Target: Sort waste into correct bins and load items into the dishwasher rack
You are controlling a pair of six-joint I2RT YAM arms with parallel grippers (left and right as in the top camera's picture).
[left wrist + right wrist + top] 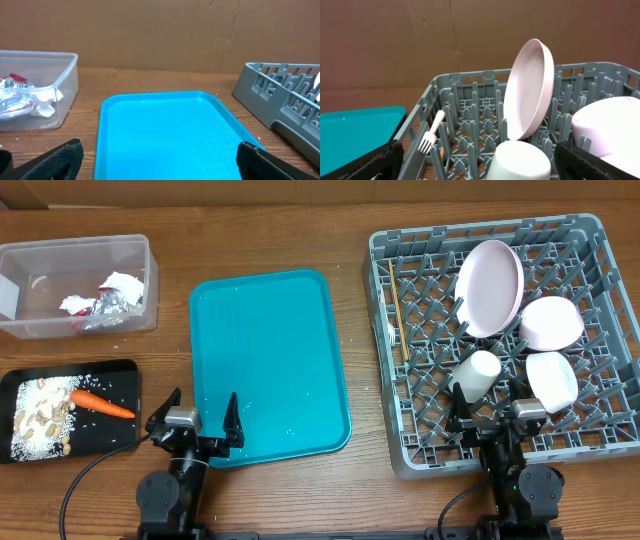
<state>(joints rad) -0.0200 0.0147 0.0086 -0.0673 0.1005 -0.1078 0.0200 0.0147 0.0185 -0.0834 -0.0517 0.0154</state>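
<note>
The grey dishwasher rack (480, 229) on the right holds the white plate (489, 287) standing on edge, two white bowls (550, 322) (552, 380), the white cup (475, 372) and the white fork (398, 320). My right gripper (487, 408) is open at the rack's near edge, with the cup (520, 162) just ahead between its fingers (580, 160), untouched. The clear tub (20, 330) contains the foil wrapper (112, 300) and napkins (75, 304). On the black tray (120, 380) lie the carrot (102, 404) and beige food bits (40, 420). My left gripper (198, 415) is open and empty.
A flat teal serving tray (268, 365) lies bare in the middle, its near edge under my left gripper (159, 146). A brown cardboard wall closes off the back of the wooden table. The tub (60, 85) and rack (280, 100) flank the teal tray.
</note>
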